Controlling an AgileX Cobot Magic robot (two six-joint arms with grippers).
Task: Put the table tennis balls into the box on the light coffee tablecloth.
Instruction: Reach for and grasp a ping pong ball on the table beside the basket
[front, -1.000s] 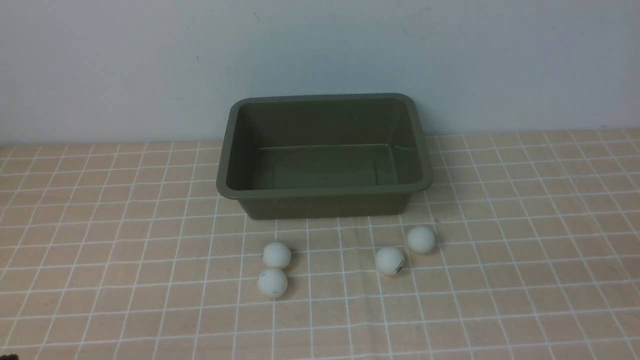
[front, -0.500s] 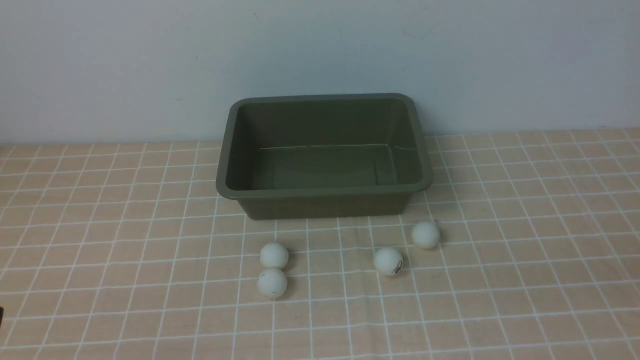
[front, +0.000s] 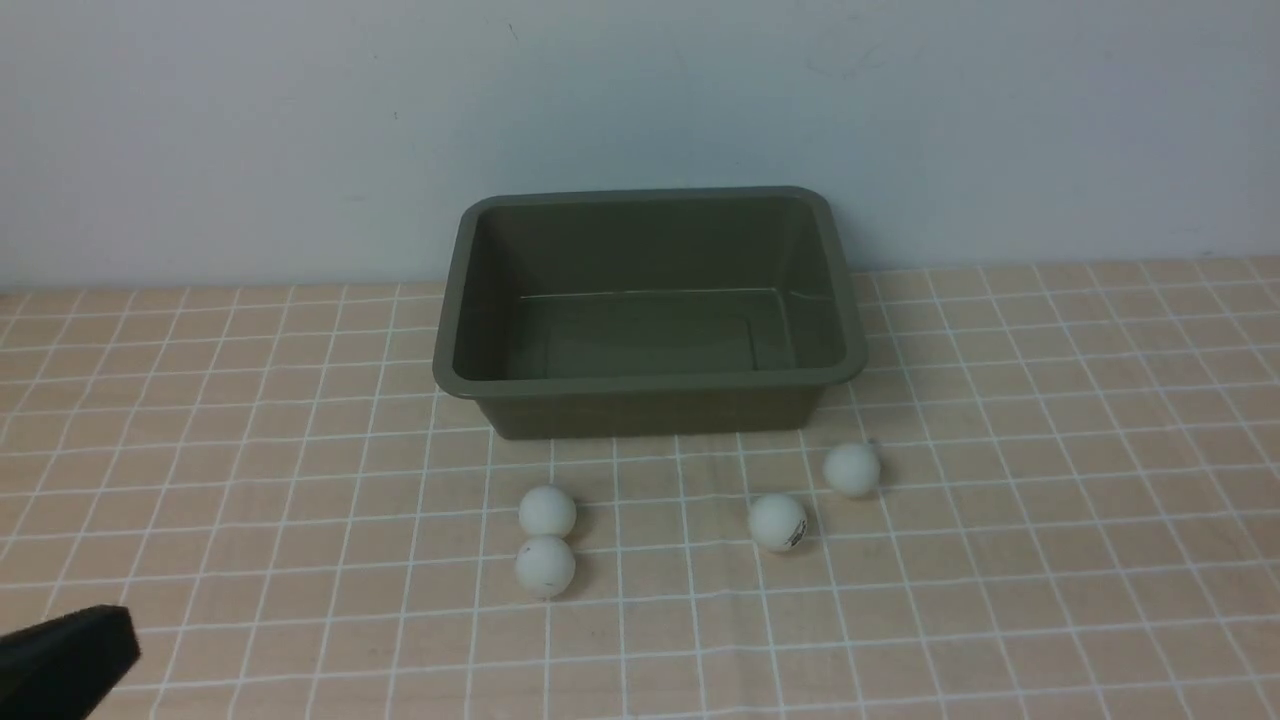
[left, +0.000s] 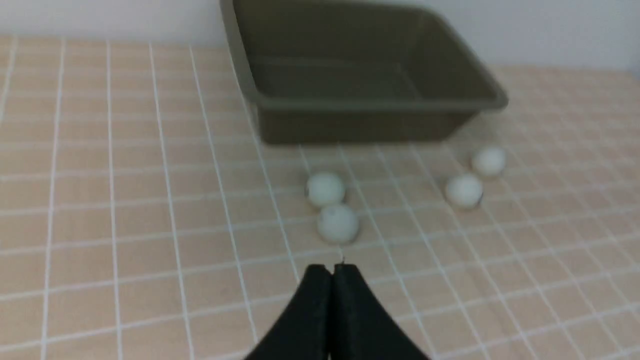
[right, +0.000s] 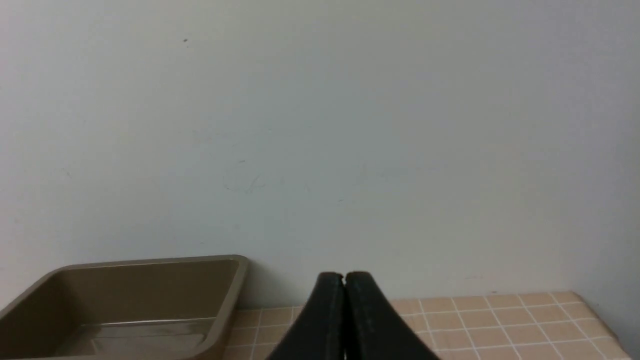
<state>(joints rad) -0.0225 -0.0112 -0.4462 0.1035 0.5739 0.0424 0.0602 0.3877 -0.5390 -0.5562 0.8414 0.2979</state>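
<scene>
I see soft, even light; the table tennis balls (front: 547, 512) cast faint shadows to their right. My left wrist view is blurry, and the box (right: 150, 287) floor shows a mild sheen.

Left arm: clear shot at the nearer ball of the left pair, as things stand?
Probably yes. The left gripper points at the near ball, with only bare tablecloth between them and nothing in the way. Its jaws are shut, so it would need to open first.

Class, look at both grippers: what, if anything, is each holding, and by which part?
Nothing is held. The left gripper and right gripper are both shut on nothing; the four table tennis balls lie loose on the tablecloth.
</scene>
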